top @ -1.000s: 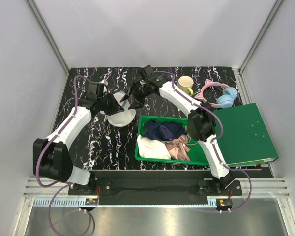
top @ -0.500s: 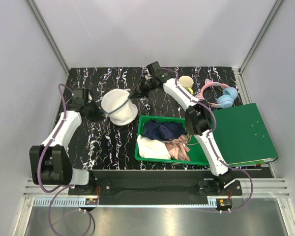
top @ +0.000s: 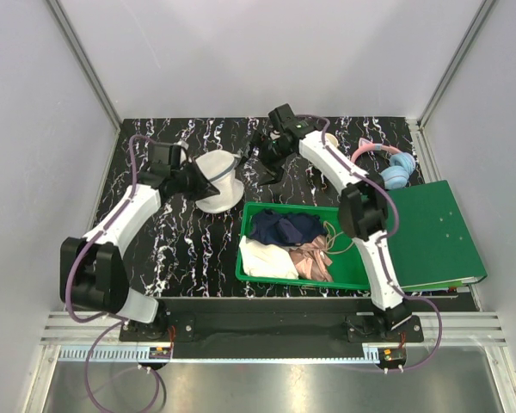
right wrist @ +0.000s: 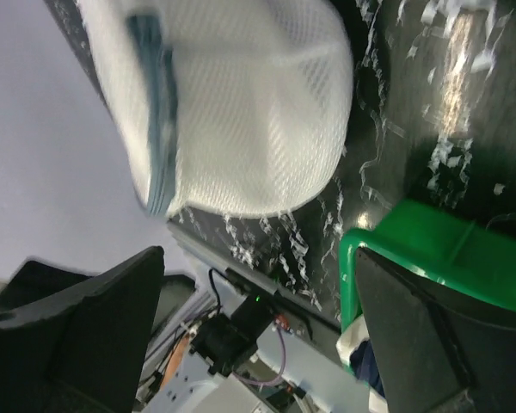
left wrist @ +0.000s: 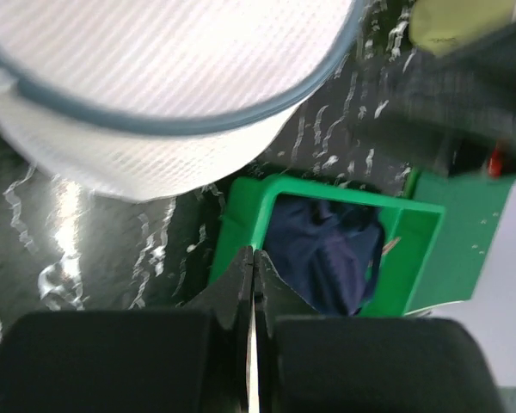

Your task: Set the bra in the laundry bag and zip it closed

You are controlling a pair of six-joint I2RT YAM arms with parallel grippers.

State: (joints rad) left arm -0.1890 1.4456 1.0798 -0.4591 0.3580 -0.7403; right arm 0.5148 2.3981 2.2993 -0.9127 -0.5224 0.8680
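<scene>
Black, white-veined worktop [top: 155, 232] carries the white translucent mesh clamshell laundry bag [top: 217, 179], which sits near the far side between the 2 hands. The left hand [top: 194, 179] reaches over the bag from its left side, fingers pressed together; nothing can be made out between them. The right hand [top: 267, 162] is held spread wide, apart from the bag on its other side, with nothing gripped. The cream-white moulded-cup bra is not made out anywhere; whether it lies inside the mesh cannot be told. The bag's grey-blue zipper rim [right wrist: 157, 120] is blurred, so neither the slider nor how far it is shut can be read. Zipping is judged the step in hand: it is best done with the rim steadied behind the slider by 1 hand while the pull tab is pinched by the other and drawn along the curve, mesh kept taut and out of the teeth.
</scene>
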